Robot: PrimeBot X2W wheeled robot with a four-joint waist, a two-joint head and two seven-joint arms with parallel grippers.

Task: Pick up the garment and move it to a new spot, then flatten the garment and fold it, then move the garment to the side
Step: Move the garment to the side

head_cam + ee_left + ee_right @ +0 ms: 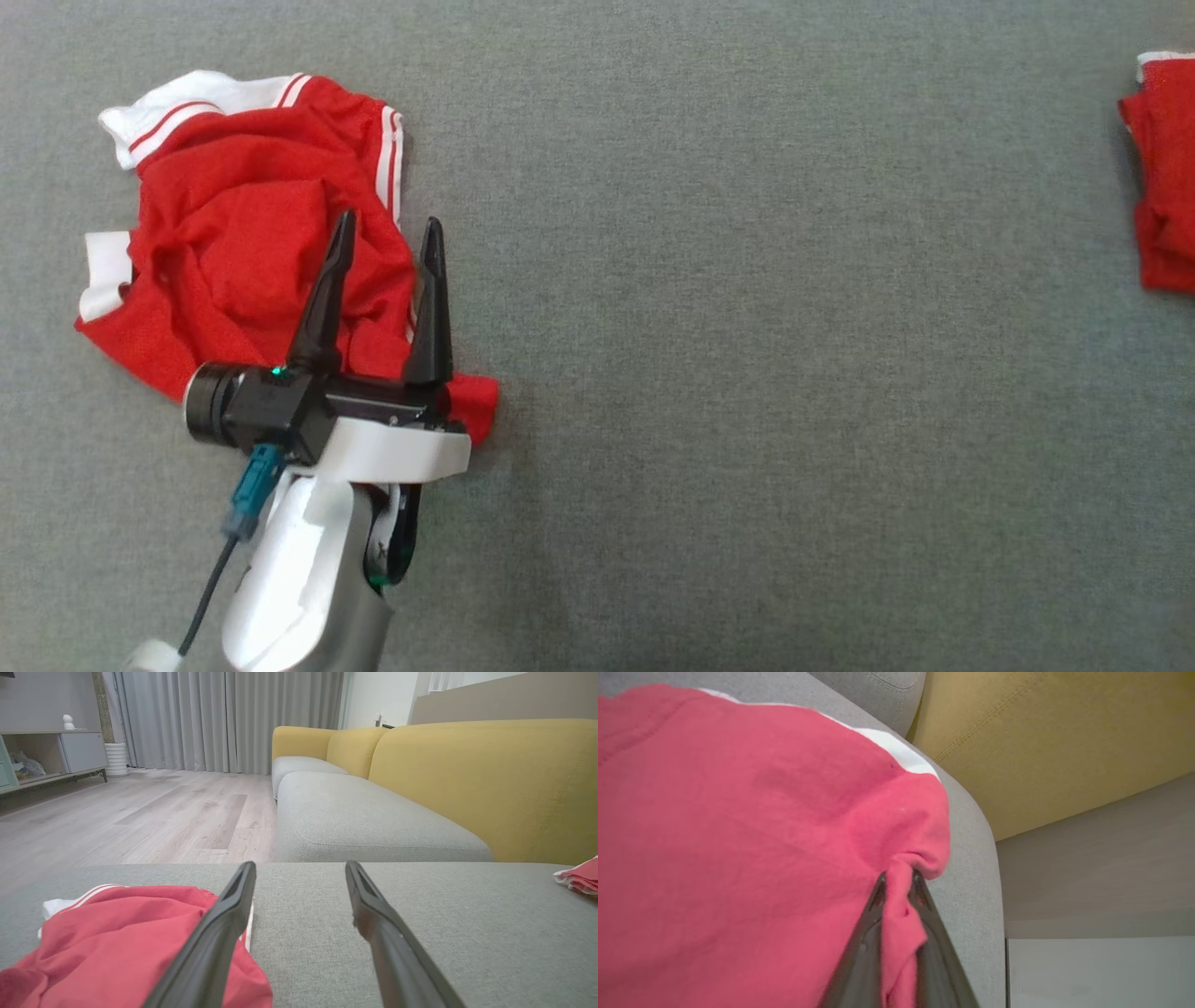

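Two red garments lie on one grey cushion (pixel 747 392). The crumpled red garment (pixel 233 233) (pixel 107 933), trimmed in white, sits under and to the left of the left pincer (pixel 390 219) (pixel 300 864). That pincer's two fingers stand wide apart with nothing between them (its pale forearm (pixel 299 579) rises from the lower edge, leaning slightly right). Well to its right, the second red garment (pixel 1162 187) (pixel 738 835) has a fold clamped in the right pincer (pixel 899 875).

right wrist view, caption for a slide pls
Right end effector pinching a fold of the red garment on the grey cushion.

L gripper (pixel 389 218) — jaws wide | R gripper (pixel 899 874) — pinching garment (pixel 738 835)
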